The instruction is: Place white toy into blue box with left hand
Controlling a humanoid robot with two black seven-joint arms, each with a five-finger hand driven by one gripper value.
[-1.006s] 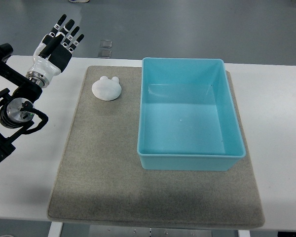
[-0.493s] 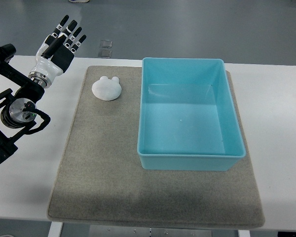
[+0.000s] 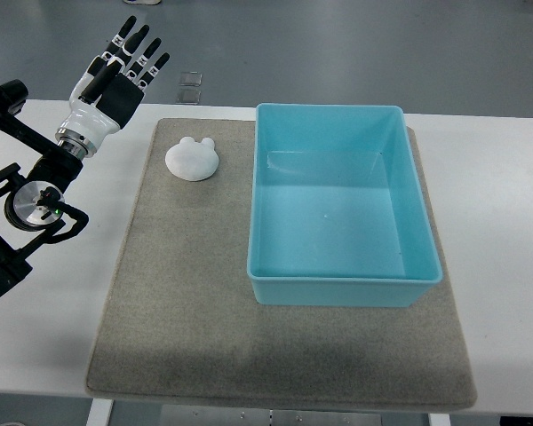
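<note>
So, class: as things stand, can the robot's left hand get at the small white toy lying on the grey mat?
Probably yes. The left hand, fingers spread and holding nothing, hovers up and left of the small white toy; only bare grey mat and table lie between them.

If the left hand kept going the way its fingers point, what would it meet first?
Nothing visible: the left hand points up and slightly right, past the table edge over bare floor, away from the toy. Height is unclear.

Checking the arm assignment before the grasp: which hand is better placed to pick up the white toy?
The left hand. It hovers open just left of the white toy, which lies on the mat's far left part, beside the blue box. No right arm shows in view.
</note>
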